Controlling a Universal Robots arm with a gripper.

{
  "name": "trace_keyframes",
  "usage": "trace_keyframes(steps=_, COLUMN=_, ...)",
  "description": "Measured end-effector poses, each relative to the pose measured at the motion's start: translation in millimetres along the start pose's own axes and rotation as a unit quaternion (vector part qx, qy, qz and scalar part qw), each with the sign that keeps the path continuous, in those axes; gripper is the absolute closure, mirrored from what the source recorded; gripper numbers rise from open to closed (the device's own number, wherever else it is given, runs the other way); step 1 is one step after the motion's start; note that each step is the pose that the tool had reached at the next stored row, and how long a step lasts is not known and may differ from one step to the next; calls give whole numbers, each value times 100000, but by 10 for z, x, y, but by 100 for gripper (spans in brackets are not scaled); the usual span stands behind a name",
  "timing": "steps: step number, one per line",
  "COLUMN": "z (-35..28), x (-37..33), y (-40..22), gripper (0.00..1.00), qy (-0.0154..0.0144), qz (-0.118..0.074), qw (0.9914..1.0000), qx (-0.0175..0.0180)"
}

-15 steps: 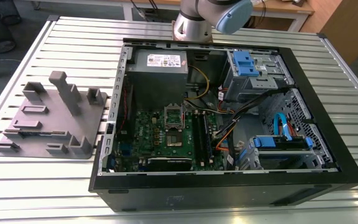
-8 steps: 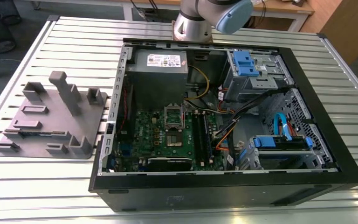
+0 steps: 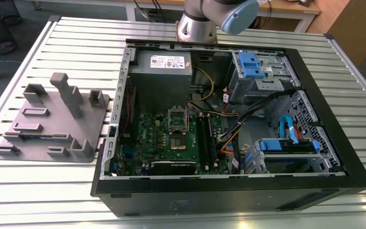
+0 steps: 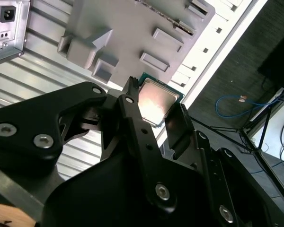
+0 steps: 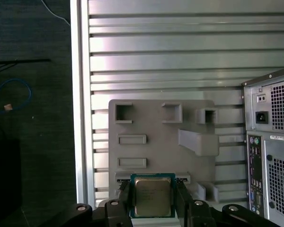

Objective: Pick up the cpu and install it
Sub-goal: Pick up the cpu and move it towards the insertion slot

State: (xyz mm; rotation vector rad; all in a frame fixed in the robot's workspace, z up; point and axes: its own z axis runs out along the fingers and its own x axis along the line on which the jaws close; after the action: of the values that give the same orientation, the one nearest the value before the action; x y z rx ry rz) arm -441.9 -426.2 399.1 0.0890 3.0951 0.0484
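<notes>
The cpu [image 5: 152,196] is a small square chip with a pale silvery top and a green edge. It sits between the two black fingers [image 5: 124,198] of my gripper [image 5: 152,202], which is shut on its two opposite sides. In the second wrist view the cpu [image 4: 156,100] shows the same way in the gripper [image 4: 154,113]. It hangs high above the grey plastic tray [image 5: 156,120] on the slatted table. In the exterior view the green motherboard [image 3: 167,140] lies in the open computer case [image 3: 234,191], with the socket [image 3: 178,138] near its middle.
The grey tray [image 3: 49,126] with upright posts stands on the slatted metal table [image 3: 62,186] at the exterior view's left of the case. The arm's base [image 3: 202,24] rises behind the case. Drive cages and cables [image 3: 278,124] crowd the case's right half. The table edge [image 5: 78,118] borders dark floor.
</notes>
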Motion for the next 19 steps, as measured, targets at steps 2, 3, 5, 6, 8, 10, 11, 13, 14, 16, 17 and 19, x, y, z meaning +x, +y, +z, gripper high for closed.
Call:
trace_keyframes(steps=2, z=3, x=-20, y=1, gripper=53, qy=-5, qz=1, qw=100000, qx=-3)
trace_keyframes(steps=3, z=3, x=-29, y=2, gripper=53, qy=-4, qz=-2, qw=100000, qx=-1)
trace_keyframes(steps=5, z=4, x=-35, y=2, gripper=53, qy=-5, qz=3, qw=100000, qx=-2)
trace_keyframes(steps=6, z=3, x=-35, y=2, gripper=53, qy=-2, qz=5, qw=100000, qx=-1)
trace_keyframes(steps=8, z=4, x=-37, y=2, gripper=53, qy=-3, qz=-3, qw=100000, qx=-1)
trace_keyframes(steps=10, z=4, x=-38, y=2, gripper=53, qy=-3, qz=0, qw=100000, qx=0)
trace_keyframes(steps=11, z=4, x=-39, y=2, gripper=53, qy=-2, qz=-2, qw=100000, qx=-3)
trace_keyframes(steps=13, z=3, x=-48, y=3, gripper=53, qy=3, qz=-8, qw=100000, qx=2)
trace_keyframes(steps=14, z=4, x=-53, y=3, gripper=53, qy=1, qz=-7, qw=100000, qx=0)
trace_keyframes(steps=16, z=5, x=-65, y=3, gripper=53, qy=-3, qz=-3, qw=100000, qx=-1)
trace_keyframes(steps=17, z=5, x=-71, y=4, gripper=53, qy=0, qz=-4, qw=100000, qx=2)
trace_keyframes(steps=19, z=6, x=-84, y=5, gripper=53, qy=-3, qz=0, qw=100000, qx=-1)
